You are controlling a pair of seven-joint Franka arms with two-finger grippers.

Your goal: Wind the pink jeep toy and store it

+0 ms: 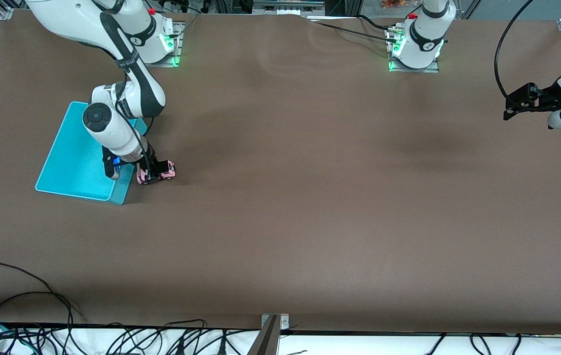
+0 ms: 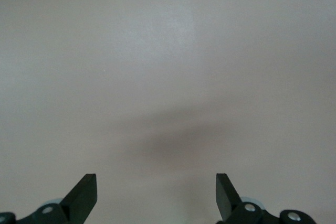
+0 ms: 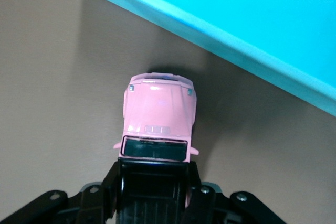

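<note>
The jeep (image 1: 156,172) is held a little above the table (image 1: 310,207) just beside the bin's (image 1: 70,162) long edge, at about 3 o'clock from the bin in the front view, outside it and seemingly not touching it; the right wrist view shows a narrow strip of bare table between the jeep's (image 3: 159,116) pink hood and the bin's (image 3: 247,30) rim. The right gripper (image 1: 149,173) has its fingers closed on the jeep's black rear part, one finger (image 3: 111,192) on each side of the roof, and the wheels are off the table. The bin is a shallow turquoise tray lying toward the right arm's end of the table, its floor bare where the arm does not cover it. From the jeep toward 3 o'clock and 6 o'clock in the front view the brown table runs open all the way to its edges. The left gripper (image 1: 519,104) waits in the air over the left arm's end of the table, near the 3 o'clock edge of the front view, with its fingers (image 2: 84,195) spread wide and only bare surface under them. The table cover is a matte brown sheet with a slight ripple between the two bases. Black cables (image 1: 88,340) lie along the table's edge nearest the front camera.
</note>
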